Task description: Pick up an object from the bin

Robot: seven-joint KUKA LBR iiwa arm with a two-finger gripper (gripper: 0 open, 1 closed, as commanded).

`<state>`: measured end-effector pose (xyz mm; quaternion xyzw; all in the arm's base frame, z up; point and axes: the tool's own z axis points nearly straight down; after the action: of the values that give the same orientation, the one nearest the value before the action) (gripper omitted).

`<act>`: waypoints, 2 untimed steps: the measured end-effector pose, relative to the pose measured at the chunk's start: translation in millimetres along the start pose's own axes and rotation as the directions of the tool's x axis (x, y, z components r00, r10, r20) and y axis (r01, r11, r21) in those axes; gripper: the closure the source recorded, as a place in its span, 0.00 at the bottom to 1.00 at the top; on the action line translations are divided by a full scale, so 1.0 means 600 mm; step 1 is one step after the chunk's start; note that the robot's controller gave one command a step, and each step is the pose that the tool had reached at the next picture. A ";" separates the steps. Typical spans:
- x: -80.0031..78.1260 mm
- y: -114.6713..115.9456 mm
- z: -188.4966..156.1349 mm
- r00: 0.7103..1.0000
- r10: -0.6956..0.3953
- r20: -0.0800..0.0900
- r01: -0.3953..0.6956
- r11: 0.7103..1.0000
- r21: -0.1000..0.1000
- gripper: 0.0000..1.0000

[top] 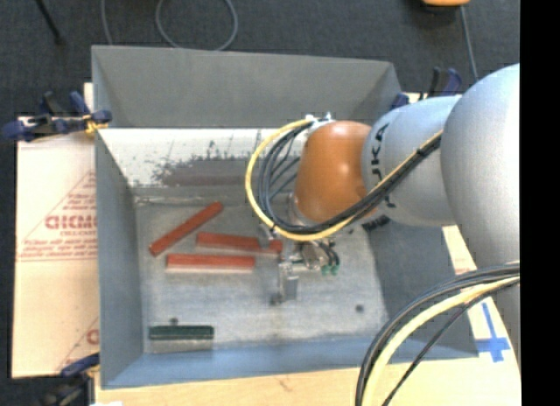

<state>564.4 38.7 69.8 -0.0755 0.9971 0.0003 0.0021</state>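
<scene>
My gripper (282, 293) hangs low over the bin floor, right of centre, its fingers pointing down beneath the orange-covered wrist. Nothing shows between them. Just left of it lie three reddish-orange flat sticks: a lower one (210, 262) lying level, a middle one (229, 241) whose right end runs under the wrist, and an upper one (185, 227) slanting up to the right. The gripper's tips stand a little right of and below the lower stick's right end.
A dark green flat bar (180, 332) lies near the front left corner of the bin. The arm and its looped cables cover the right part of the bin.
</scene>
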 end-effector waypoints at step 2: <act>-0.099 0.122 -0.008 1.000 0.010 0.002 -0.010 1.000 0.000 1.00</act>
<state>611.9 119.8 74.8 -0.0704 0.9975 0.0007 0.0031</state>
